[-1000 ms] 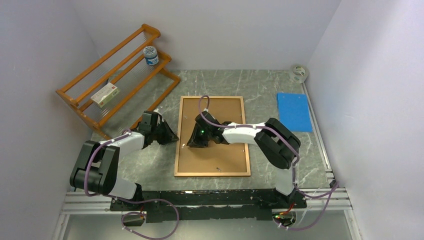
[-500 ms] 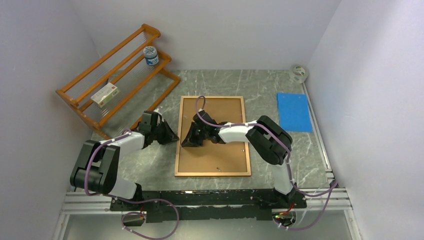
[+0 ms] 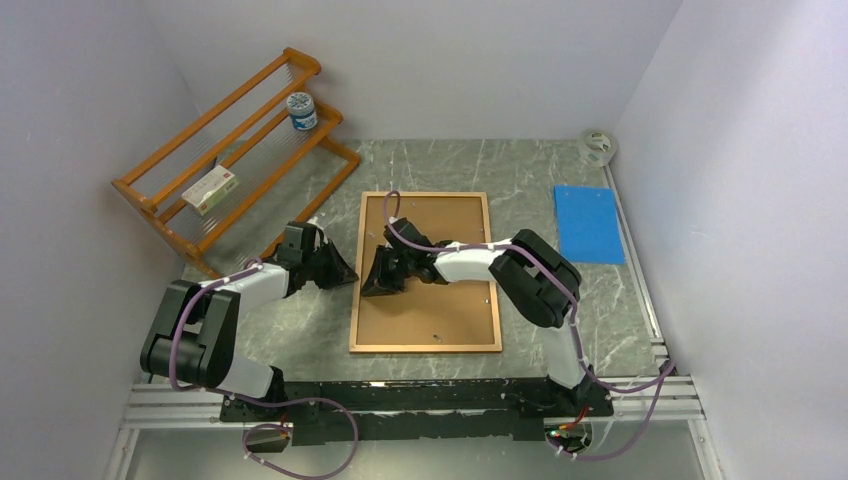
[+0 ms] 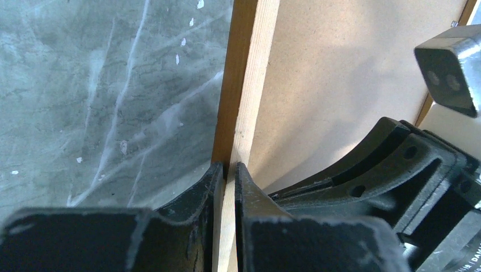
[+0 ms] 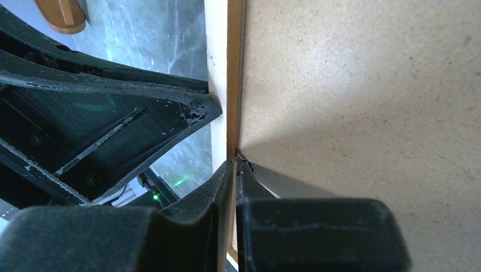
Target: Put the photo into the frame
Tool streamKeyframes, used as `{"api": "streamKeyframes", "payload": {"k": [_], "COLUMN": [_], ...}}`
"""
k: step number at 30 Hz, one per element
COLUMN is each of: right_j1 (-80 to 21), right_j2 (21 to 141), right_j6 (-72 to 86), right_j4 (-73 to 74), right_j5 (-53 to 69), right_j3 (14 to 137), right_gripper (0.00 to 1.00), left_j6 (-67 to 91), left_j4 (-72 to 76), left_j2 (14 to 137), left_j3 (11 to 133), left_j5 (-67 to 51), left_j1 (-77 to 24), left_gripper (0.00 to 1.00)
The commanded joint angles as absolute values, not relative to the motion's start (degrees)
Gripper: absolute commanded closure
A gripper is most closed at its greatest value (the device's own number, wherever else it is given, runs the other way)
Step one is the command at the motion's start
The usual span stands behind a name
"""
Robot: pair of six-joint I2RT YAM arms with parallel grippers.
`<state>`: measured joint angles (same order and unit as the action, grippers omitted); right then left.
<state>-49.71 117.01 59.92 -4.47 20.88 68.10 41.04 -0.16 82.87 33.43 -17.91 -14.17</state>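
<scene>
The frame [image 3: 425,348] lies flat on the table with the plain brown backing board [image 3: 440,310] filling it, back side up. The photo is hidden. My left gripper [image 3: 348,272] is shut on the frame's left rail from outside; in the left wrist view its jaws [image 4: 227,168] pinch the light wood rail [image 4: 249,68]. My right gripper [image 3: 372,280] reaches over the board to the same rail. In the right wrist view [image 5: 233,164] it is shut at a small metal tab on that rail's inner edge. The two grippers face each other, almost touching.
An orange wooden rack [image 3: 230,160] stands at the back left with a jar [image 3: 301,111] and a small box [image 3: 210,190] on it. A blue sheet [image 3: 588,222] lies at the right and a tape roll [image 3: 598,147] in the far right corner. Walls close in on three sides.
My right gripper has moved a little left at the frame's left rail. The left arm and the frame have not moved.
</scene>
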Motion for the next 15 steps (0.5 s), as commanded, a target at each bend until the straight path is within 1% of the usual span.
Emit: {"api": "streamKeyframes", "payload": {"k": [1,5,8,12,15], "right_j1": [-48.0,-44.85,-41.59,-37.24,-35.98], "right_j2": [112.25,107.18,105.42,107.07,110.66], "right_j6": [55.28,53.32,51.98,50.51,49.23], "right_j4": [-1.19,2.12,3.46,4.58,5.46], "right_j5": [16.75,12.15,10.06,10.67,10.87], "right_j3": [71.17,71.78,71.87,74.73,78.9], "right_gripper": [0.85,0.73,0.67,0.63,0.61], "left_j6": [40.89,41.75,42.24,42.95,43.32], "left_j4": [-4.7,-5.23,-5.48,-4.51,-3.59], "left_j2": [84.02,83.37,83.53,84.24,85.69], "left_j3": [32.57,34.28,35.8,37.67,39.2], "left_j5": [-15.79,-14.77,-14.2,-13.72,-13.14], "left_j1": [-14.94,-14.94,-14.84,-14.8,-14.78], "left_gripper": [0.85,0.79,0.69,0.54,0.48]}}
